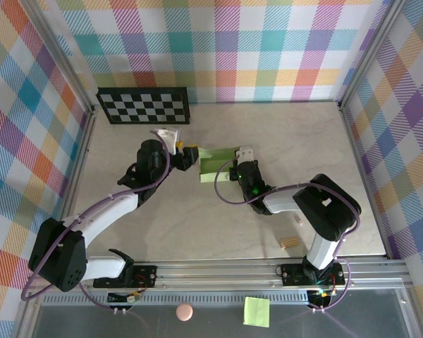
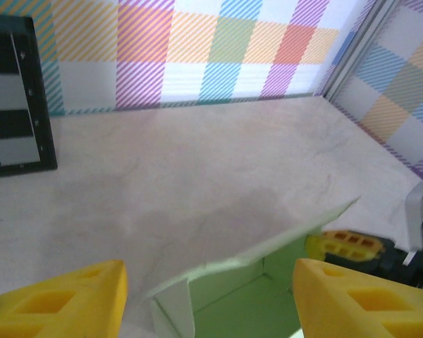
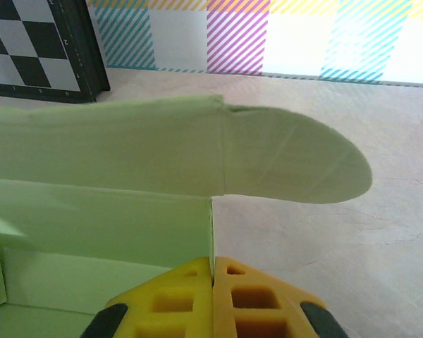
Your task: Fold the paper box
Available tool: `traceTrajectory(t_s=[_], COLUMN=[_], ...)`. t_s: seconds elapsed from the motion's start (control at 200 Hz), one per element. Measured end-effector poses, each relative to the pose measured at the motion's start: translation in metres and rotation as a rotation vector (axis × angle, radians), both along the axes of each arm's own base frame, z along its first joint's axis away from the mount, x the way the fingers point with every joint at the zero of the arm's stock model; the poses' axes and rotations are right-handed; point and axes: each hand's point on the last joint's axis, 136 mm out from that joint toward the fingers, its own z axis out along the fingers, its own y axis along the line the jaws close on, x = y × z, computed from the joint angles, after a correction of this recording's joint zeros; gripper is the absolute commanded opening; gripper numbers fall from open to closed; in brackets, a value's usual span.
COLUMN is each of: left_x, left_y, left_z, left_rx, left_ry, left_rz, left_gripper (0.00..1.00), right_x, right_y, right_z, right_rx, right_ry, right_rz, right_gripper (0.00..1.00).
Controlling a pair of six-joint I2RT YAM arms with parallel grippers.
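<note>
The paper box (image 1: 217, 163), pale lime-green card, stands partly folded on the table between both grippers. In the right wrist view its side wall (image 3: 213, 232) is pinched edge-on between my right gripper's (image 3: 213, 271) yellow fingers, which are shut on it; a rounded flap (image 3: 296, 165) arches above. My left gripper (image 2: 208, 296) stands open just left of the box, its yellow fingers (image 2: 63, 299) wide apart, the box's open end (image 2: 247, 289) between them without touching. In the top view the left gripper (image 1: 187, 156) sits at the box's left end, the right gripper (image 1: 241, 163) at its right end.
A checkerboard (image 1: 144, 105) leans against the back wall at left. A small wooden block (image 1: 289, 243) lies near the right arm's base. Off the table in front lie a bright-green sticky note (image 1: 256, 311) and a pink ball (image 1: 185, 312). Plaid walls enclose the tabletop (image 1: 303, 141).
</note>
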Motion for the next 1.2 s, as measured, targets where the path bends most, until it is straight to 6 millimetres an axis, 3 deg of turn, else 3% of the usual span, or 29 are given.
traceTrajectory(t_s=[0.125,0.235,0.415,0.625,0.99,1.195], left_x=[0.014,0.025,0.041,0.044,0.028,0.013], left_y=[-0.012,-0.027,-0.055,-0.078,-0.089,-0.093], left_z=[0.024,0.025,-0.002,-0.042,-0.067,-0.088], left_rx=[-0.008,-0.003,0.011,0.013,0.0,0.01], left_ry=[0.016,0.072,0.222,0.387,0.533,0.586], left_rz=[-0.038,-0.093,-0.203,-0.304,-0.389,-0.405], left_gripper=[0.64,0.62,0.6,0.57,0.54,0.52], right_x=[-0.002,-0.003,-0.003,-0.007,-0.02,-0.038], right_y=[0.002,0.003,0.003,0.003,0.004,0.002], right_z=[-0.001,-0.001,-0.002,-0.003,-0.008,-0.028], right_rx=[-0.001,0.001,0.003,0.007,0.007,-0.023], right_ry=[-0.002,0.0,0.003,0.015,0.094,0.219], right_rz=[0.007,0.011,0.013,0.015,0.04,0.074], right_gripper=[0.01,0.01,0.02,0.03,0.13,0.2])
